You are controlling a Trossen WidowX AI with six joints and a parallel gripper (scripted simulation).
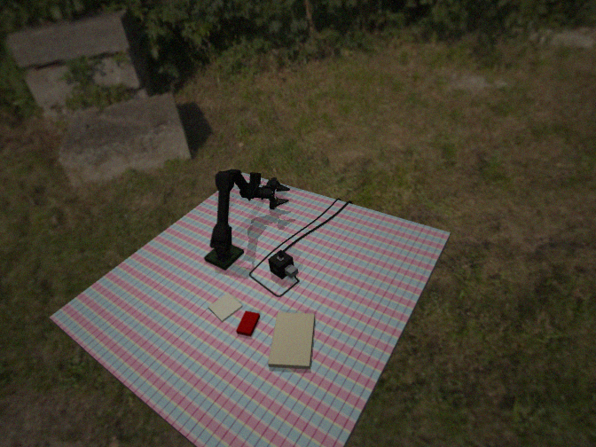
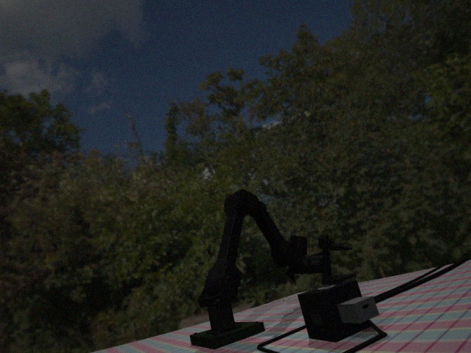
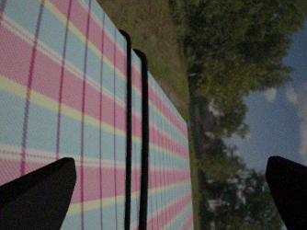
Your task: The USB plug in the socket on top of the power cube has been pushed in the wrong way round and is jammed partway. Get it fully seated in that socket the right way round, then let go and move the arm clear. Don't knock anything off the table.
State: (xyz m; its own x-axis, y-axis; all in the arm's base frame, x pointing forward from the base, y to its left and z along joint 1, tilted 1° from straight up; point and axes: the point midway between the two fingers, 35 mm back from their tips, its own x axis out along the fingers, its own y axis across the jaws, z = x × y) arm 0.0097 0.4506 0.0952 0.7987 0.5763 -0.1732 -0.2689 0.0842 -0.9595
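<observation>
Jaws are spread wide with nothing between them. Top view: gripper (image 1: 278, 193) hangs in the air past the arm's base, well away from the power cube (image 1: 280, 263) on the checked cloth (image 1: 149, 317). A dark USB plug (image 1: 281, 254) sits in the cube's top socket; can't tell how deep. Exterior view: a grey plug (image 2: 357, 309) fills the cube's side socket. Wrist view: just both fingertips and two black cables (image 3: 134, 154).
</observation>
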